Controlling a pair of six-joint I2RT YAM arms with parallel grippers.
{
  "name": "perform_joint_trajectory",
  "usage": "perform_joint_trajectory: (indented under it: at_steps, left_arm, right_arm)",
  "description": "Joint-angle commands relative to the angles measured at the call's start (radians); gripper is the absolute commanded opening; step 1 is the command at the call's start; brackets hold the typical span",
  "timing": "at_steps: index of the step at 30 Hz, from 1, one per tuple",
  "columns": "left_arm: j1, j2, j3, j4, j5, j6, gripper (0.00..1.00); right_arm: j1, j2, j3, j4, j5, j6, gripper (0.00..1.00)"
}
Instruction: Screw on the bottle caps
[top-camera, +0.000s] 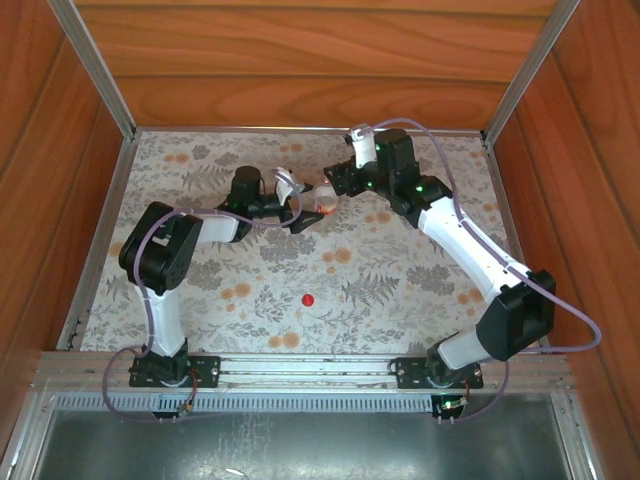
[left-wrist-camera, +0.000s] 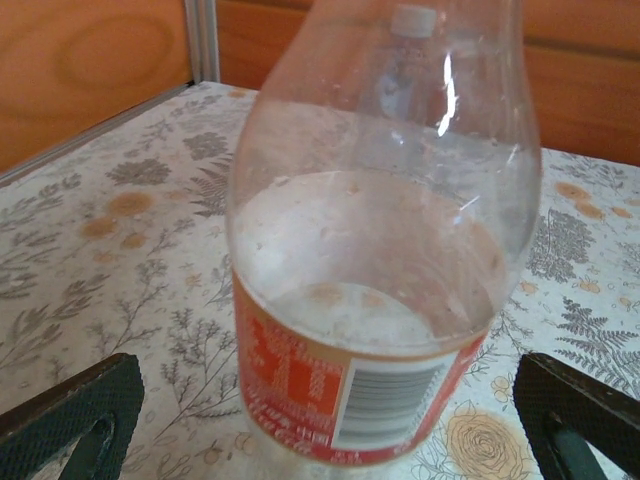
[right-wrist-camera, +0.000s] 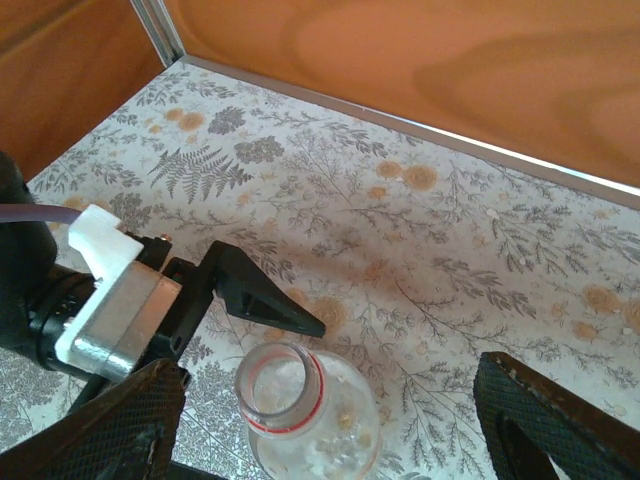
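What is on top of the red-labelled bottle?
Nothing: the bottle mouth is open, a red ring round it. The red cap lies apart on the table. Its bottom is hidden.

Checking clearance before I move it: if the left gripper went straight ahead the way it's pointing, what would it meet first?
The red-labelled bottle, standing right ahead between the open fingers of the left gripper; it looks very close, though depth is unclear.
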Motion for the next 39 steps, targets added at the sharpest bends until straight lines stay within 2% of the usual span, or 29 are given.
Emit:
perform_joint_trajectory:
  at_steps: [1,9,24,27,33,39]
  left_arm:
    - [-0.02,0.042,0.044,0.029,0.054,0.027,1.0]
    - [-0.036,0.115,0.108,0.031,0.058,0.023,0.98]
    - [-0.037,0.153,0.142,0.036,0.11,0.036,0.71]
    - [-0.039,0.156,0.145,0.036,0.117,0.036,0.71]
    - [-0.043,0.168,0.164,0.036,0.134,0.035,0.83]
    - [-0.048,0.183,0.189,0.036,0.144,0.025,0.81]
  right_arm:
    - [-0.015,-0.041,-0.015,0.022,-0.017,0.017,0.81]
    - [-0.026,-0.042,-0.027,0.029,-0.026,0.019,0.8]
    - [-0.032,-0.086,-0.08,0.015,0.021,0.035,0.79]
    - [-0.034,-0.099,-0.098,0.012,0.029,0.04,0.79]
    - [-0.037,-0.111,-0.111,0.008,0.036,0.043,0.79]
    - [-0.038,-0.112,-0.116,0.006,0.038,0.045,0.78]
